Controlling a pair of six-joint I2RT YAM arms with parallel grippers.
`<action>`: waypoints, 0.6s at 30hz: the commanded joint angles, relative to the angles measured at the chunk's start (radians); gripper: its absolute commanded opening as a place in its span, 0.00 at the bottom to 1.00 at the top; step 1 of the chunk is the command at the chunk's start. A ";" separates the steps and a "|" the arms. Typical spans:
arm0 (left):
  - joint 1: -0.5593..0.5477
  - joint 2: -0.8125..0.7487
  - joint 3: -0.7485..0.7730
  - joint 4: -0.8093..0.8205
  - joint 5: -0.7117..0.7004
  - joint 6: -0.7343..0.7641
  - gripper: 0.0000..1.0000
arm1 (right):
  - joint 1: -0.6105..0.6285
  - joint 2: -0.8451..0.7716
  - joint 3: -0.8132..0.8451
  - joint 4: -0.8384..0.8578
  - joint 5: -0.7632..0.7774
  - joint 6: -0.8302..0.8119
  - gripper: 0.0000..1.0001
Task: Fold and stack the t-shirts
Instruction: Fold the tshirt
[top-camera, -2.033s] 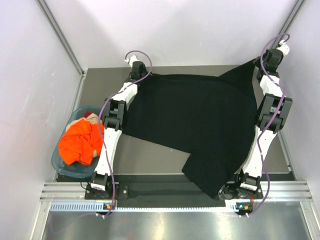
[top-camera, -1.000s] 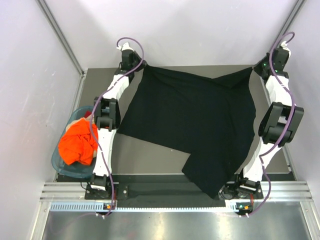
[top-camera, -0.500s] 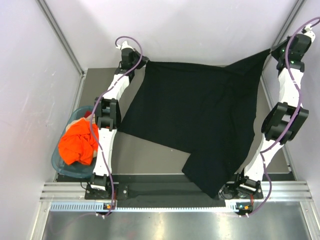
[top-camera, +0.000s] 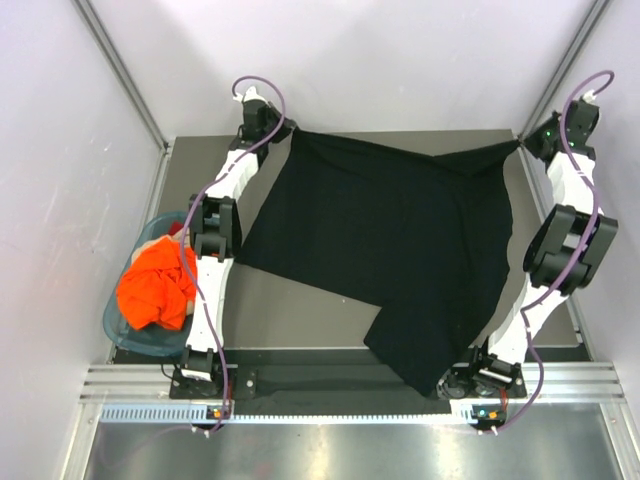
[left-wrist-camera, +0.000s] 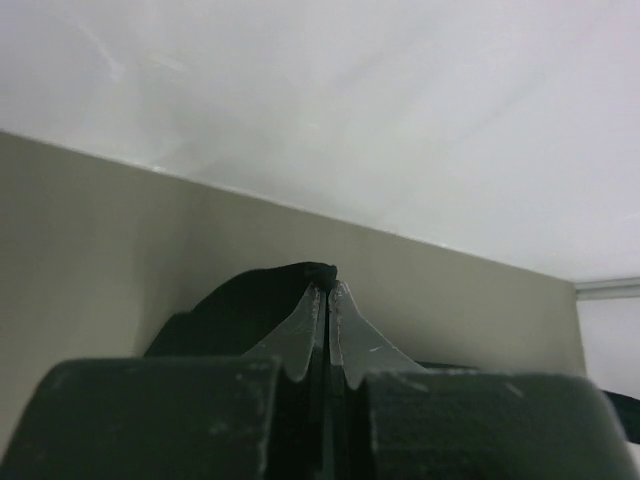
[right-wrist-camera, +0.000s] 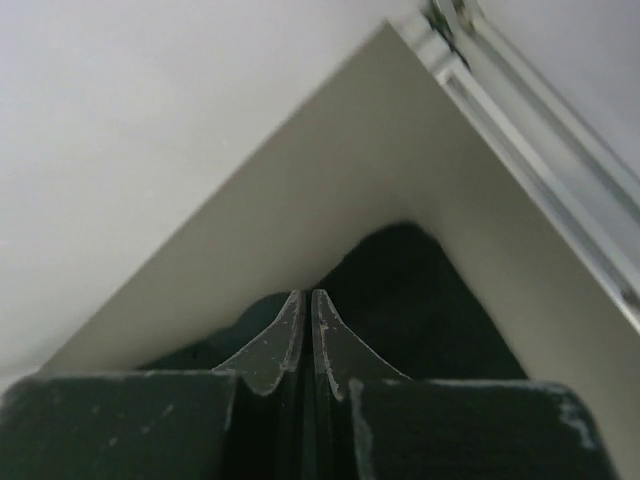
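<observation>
Grey table (top-camera: 290, 315), boxed in by pale walls, is carrying everything. Left gripper (left-wrist-camera: 327, 292) is pinching the far-left corner of the black shirt (top-camera: 400, 240), its two fingers pressed together on a fold of cloth. Right gripper (right-wrist-camera: 305, 297) is squeezing the far-right corner of that shirt the same way, close to the table's far-right corner. Between them the shirt is lying spread over the table's middle and right, and a near corner is reaching past the near edge beside the right arm's base. Two arms are working, both stretched to the far side. Two shirts are showing: the black one and one orange shirt (top-camera: 158, 285), which is sitting bunched in the single basket (top-camera: 113, 325) at the table's left edge. Compared with half a second ago, the right gripper is sitting lower and nearer the table, and the shirt's far edge, drawn straight then, is now sagging in a shallow dip. The orange shirt and the basket are staying as they were.
</observation>
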 joint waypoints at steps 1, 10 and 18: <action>0.019 -0.095 -0.009 -0.026 0.023 0.041 0.00 | 0.000 -0.173 -0.027 -0.045 0.023 0.030 0.00; 0.037 -0.158 -0.047 -0.208 0.098 0.046 0.00 | -0.002 -0.322 -0.063 -0.296 0.054 0.041 0.00; 0.059 -0.184 -0.081 -0.354 0.126 -0.015 0.00 | -0.002 -0.461 -0.286 -0.333 -0.018 0.085 0.00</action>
